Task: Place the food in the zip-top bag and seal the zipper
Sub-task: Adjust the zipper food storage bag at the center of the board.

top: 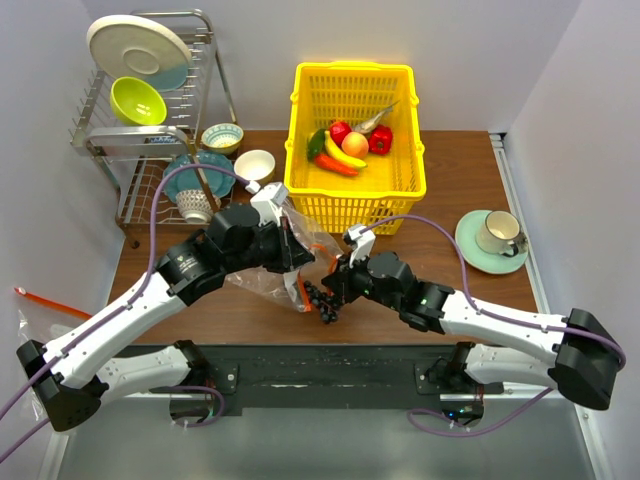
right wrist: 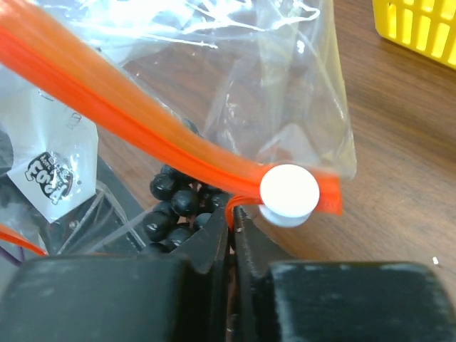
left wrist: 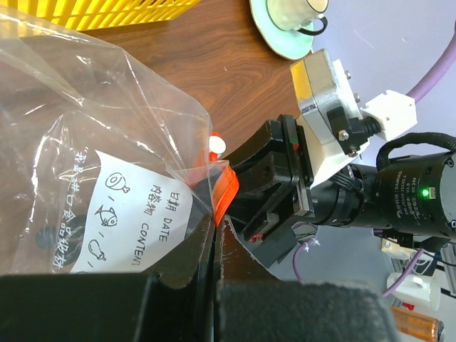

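Overview of the bagging task, early stage. The desk (top: 450, 170) carries a yellow basket (top: 350, 205) well beyond both grippers. The basket holds most of the food: red apple (top: 340, 130), peach (top: 354, 143), red pepper (top: 380, 140), banana (top: 345, 155), cucumber (top: 316, 143), a long orange piece and a grey piece (top: 372, 120).

The zip-top bag (top: 262, 280) hangs crumpled above the desk between the two arms, its printed label facing the left wrist camera. The left gripper (left wrist: 214, 256) has its fingers together, pinching the bag's film at the mouth edge. The right gripper (right wrist: 231, 239) faces it, just beside it, with its fingers pressed together on the zipper (right wrist: 128, 121). The orange strip curves into the narrow gap between them.

The dark grapes (right wrist: 174, 203) sit just beyond the right gripper's fingertips, beneath the zipper. Whether they lie inside the film or only at the mouth cannot be told. The white end piece (right wrist: 288, 191) rests on the zipper immediately above the right gripper's fingers.

Judged progress: at most one piece is bagged. Seven pieces wait in the basket, and the zipper has not been run shut, so most of the loading and all of the sealing are left.
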{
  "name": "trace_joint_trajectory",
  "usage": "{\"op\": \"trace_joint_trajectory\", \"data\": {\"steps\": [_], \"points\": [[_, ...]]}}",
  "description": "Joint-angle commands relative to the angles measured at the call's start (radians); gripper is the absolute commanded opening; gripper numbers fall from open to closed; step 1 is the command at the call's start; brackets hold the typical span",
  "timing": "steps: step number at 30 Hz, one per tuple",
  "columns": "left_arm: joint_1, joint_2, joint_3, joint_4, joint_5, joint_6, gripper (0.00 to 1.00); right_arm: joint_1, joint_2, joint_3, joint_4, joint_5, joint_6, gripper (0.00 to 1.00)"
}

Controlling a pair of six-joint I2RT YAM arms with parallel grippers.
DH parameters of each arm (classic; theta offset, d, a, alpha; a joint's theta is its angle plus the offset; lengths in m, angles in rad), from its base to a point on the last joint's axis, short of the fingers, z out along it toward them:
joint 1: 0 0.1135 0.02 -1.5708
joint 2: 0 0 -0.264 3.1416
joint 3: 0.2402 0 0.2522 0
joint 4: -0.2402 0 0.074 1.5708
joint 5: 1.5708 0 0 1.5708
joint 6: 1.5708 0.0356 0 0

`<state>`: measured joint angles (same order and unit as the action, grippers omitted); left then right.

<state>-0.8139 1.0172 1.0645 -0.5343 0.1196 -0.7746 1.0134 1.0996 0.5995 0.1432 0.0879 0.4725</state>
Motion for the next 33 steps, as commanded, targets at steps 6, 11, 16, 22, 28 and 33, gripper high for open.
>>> {"op": "trace_joint_trajectory", "data": {"steps": [6,11,16,22,28,33], "points": [[-0.001,-0.014,0.012,-0.003,-0.04,0.015,0.0,-0.002,-0.033,0.06,-0.145,0.09,0.028,0.0],[0.024,-0.009,0.021,-0.048,-0.074,0.044,0.0,-0.002,-0.05,0.143,-0.382,0.079,0.051,0.0],[0.079,0.009,0.052,-0.11,-0.09,0.106,0.0,-0.002,-0.053,0.247,-0.609,0.033,0.078,0.0],[0.124,0.064,0.118,-0.187,-0.098,0.176,0.0,-0.001,0.002,0.39,-0.888,-0.085,0.083,0.0],[0.131,0.106,0.131,-0.23,-0.09,0.216,0.0,-0.002,0.041,0.565,-1.089,-0.221,0.094,0.0],[0.13,0.098,0.094,-0.211,-0.026,0.218,0.0,-0.004,0.114,0.742,-1.18,-0.388,0.061,0.0]]}}
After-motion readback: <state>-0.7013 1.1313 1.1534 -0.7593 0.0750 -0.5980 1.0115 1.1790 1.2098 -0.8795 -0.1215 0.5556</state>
